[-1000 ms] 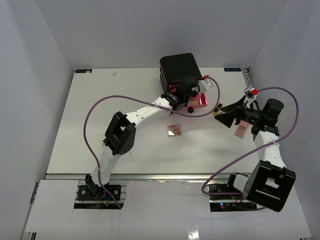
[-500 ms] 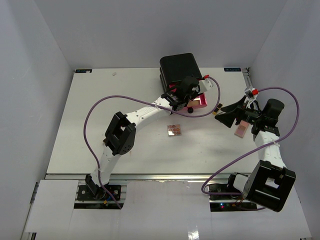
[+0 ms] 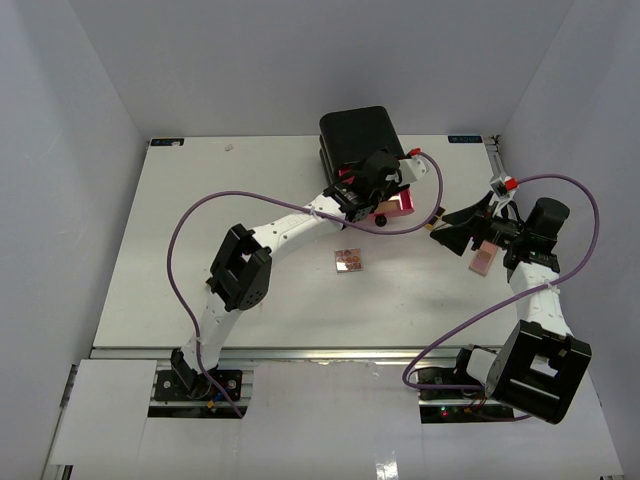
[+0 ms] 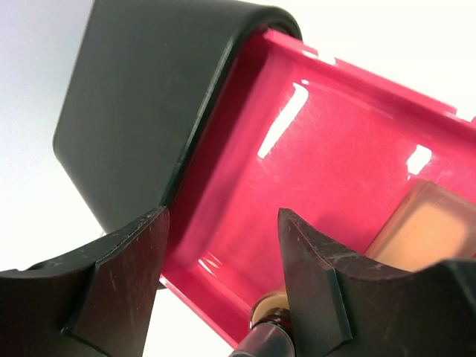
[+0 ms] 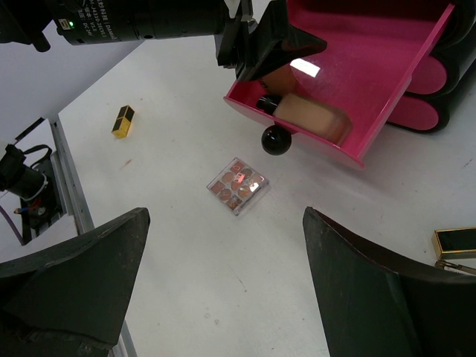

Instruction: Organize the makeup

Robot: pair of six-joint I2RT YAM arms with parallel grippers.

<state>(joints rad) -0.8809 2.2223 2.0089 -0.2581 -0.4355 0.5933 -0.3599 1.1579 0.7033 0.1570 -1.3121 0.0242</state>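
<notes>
Black-and-gold square lipstick tube (image 5: 123, 121): lies on white table (image 5: 171, 297), well off to the L of R claw (image 5: 224, 222). That claw's fingers are spread wide w/ nothing btwn them. Tube is prob. light, stiff and glossy, so slippery. Pinch across the long flat sides at mid-length.

Square clear-lidded palette of pink pans (image 5: 238, 184): flat on table just ahead of R claw, roughly in line w/ the gap. Thin, light, hard plastic. Lid may crack if squeezed hard, so take opposite edges, low down.

Small tan bottle w/ dark cap (image 5: 301, 111): lies on its side in the open glossy pink drawer (image 5: 372, 59) of the black box (image 3: 355, 135), close under L claw (image 4: 223, 223) and beyond R claw. L claw's fingers are apart, holding nothing, over the drawer. Bottle looks the heaviest item, poss. glass, and flat-sided, so unlikely to roll. Grip across the body, not the cap.

Second black-and-gold tube (image 5: 455, 242): on table, far R of R claw, partly cut off at frame edge. Handles same as the first.

Flat pink compact (image 3: 483, 260): seen from top only, looks to lie on table just behind R claw. Thin, so take by the edges.
</notes>
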